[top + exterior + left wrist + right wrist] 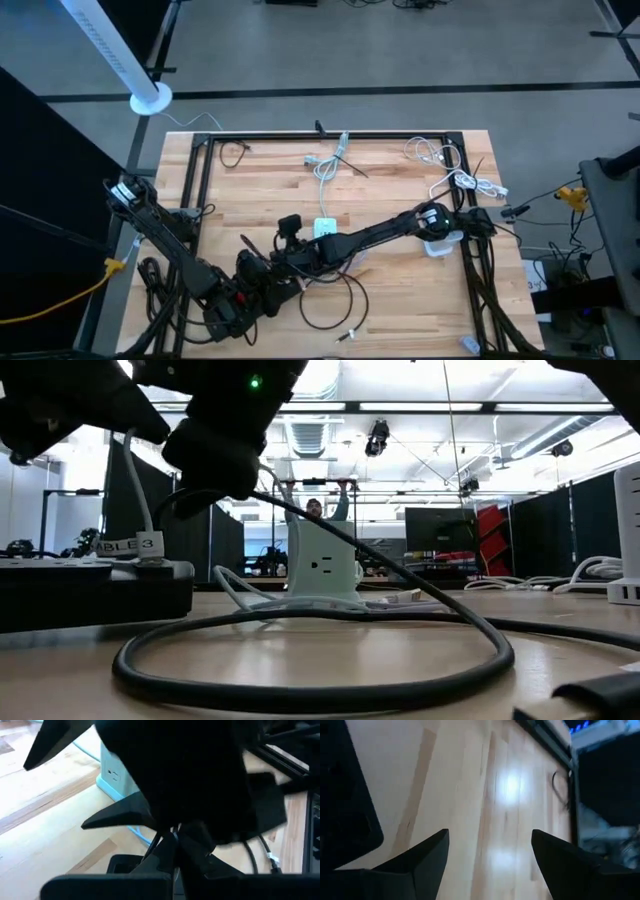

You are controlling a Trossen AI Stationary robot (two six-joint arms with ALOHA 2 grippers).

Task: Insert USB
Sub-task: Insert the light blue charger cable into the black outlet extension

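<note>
A white power hub (325, 228) (322, 565) (112, 775) stands upright on its base in the middle of the wooden table. A black USB cable (335, 300) (300, 680) lies in a loop on the table near the front, its small pale end (350, 336) toward the near edge. My left gripper (268, 280) (172, 840) is shut on this cable, near-left of the hub. My right gripper (262, 258) (487, 855) hovers open just left of the hub, with only bare wood between its fingers. My left gripper pinches the black cable between its two fingertips (165, 851). A thin dark piece (173, 829) sticks out just beyond them; the right arm's dark bulk hides what lies farther on. In the low view the cable (330, 535) runs slack from the raised gripper down to the loop on the table.
White cables (325, 165) and a white charger lead (455, 165) lie along the far edge inside the black frame rail (200, 190). A black power strip (90, 585) sits low at the left. A small black cable coil (235, 152) lies far left. Bare wood shows right of the loop.
</note>
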